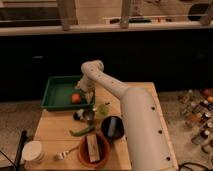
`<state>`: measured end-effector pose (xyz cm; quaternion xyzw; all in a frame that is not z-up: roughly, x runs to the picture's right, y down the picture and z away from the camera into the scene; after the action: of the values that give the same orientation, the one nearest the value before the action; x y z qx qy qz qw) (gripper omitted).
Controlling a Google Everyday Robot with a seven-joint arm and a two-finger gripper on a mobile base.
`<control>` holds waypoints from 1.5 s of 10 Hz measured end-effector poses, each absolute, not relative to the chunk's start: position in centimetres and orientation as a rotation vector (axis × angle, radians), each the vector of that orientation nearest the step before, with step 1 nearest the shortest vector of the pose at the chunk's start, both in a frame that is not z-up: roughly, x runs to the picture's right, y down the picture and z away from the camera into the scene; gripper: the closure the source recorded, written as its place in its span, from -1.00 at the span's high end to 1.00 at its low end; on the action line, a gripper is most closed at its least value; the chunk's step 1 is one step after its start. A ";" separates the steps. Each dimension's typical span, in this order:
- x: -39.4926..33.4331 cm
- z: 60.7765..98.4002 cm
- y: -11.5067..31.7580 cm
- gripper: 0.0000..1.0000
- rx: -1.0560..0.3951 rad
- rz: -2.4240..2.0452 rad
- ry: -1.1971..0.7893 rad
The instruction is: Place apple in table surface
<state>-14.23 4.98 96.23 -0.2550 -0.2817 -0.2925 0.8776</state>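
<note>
the white arm sweeps from the lower right of the frame up to the centre, then bends down over the bench, a light wooden top. a dark green tray sits at the bench's upper left. at lower centre stand a red-brown bowl and a black bowl. a long green pepper lies left of the black bowl. the apple rests in the tray's lower right corner. the tool hangs just right of the apple, spread wide.
</note>
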 end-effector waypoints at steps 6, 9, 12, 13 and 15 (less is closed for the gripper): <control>-16.6 95.5 4.7 0.60 -0.544 -0.691 -0.610; -17.3 95.1 4.7 0.34 -0.551 -0.722 -0.618; -18.0 94.8 5.2 -0.30 -0.562 -0.744 -0.623; -17.8 94.8 5.2 -0.45 -0.563 -0.743 -0.622; -18.3 94.6 5.3 -0.89 -0.563 -0.752 -0.623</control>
<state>-18.26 5.28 94.57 -0.2670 -0.2953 -0.3564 0.8453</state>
